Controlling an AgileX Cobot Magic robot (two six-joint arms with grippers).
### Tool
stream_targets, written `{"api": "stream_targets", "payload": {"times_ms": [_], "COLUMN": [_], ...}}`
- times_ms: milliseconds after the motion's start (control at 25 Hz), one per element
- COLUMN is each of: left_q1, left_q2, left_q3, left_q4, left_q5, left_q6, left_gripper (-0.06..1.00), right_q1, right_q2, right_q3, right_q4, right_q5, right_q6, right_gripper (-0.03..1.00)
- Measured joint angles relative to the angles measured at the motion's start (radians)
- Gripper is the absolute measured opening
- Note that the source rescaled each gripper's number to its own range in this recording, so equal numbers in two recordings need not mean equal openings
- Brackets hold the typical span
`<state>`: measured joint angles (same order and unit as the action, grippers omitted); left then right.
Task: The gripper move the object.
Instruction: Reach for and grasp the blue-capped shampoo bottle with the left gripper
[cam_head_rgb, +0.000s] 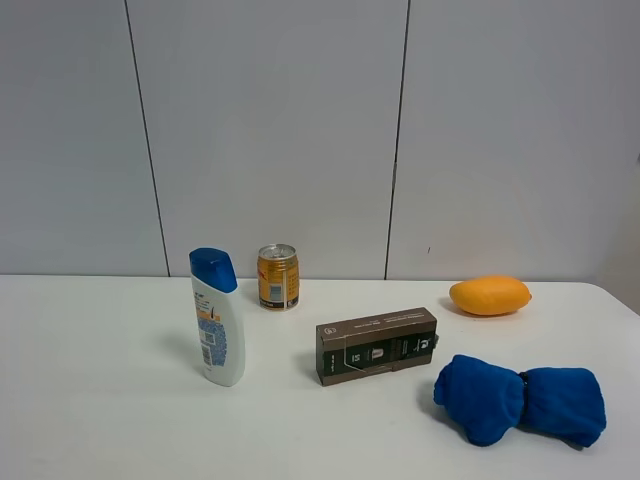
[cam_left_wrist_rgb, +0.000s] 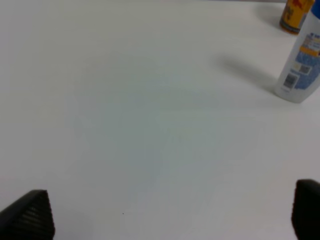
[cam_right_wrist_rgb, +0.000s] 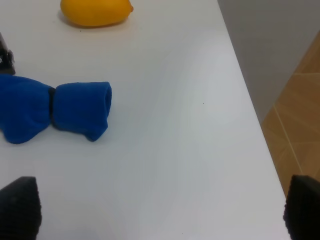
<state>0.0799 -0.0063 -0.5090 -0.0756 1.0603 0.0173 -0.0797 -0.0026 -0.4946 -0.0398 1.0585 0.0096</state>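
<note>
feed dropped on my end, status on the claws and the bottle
Left claw and right claw open, empty. Bottle upright, untouched, can behind it, apart. Nothing between left claw and bottle.

No wording can be read: the bottle (cam_head_rgb: 218, 320) bears a blue-orange label and a barcode, the can (cam_head_rgb: 278, 278) behind it a blue patch, and the dark box (cam_head_rgb: 377, 345) beside it white print, all too small and blurred.
</note>
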Motion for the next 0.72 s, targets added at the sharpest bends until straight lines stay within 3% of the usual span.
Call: {"api": "stream_targets", "payload": {"times_ms": [40,720], "left_q1": [0.000,0.000], "left_q2": [0.000,0.000], "left_q3": [0.000,0.000], "left_q4": [0.000,0.000], "left_q5": [0.000,0.000], "left_q6": [0.000,0.000], "left_gripper": [0.92,0.92], "right_q1": [0.000,0.000], "right_q2": [0.000,0.000], "right_q3": [0.000,0.000], "right_q4": [0.000,0.000], "right_q5": [0.000,0.000], "right_q6": [0.000,0.000], "right_gripper": [1.00,1.00]}}
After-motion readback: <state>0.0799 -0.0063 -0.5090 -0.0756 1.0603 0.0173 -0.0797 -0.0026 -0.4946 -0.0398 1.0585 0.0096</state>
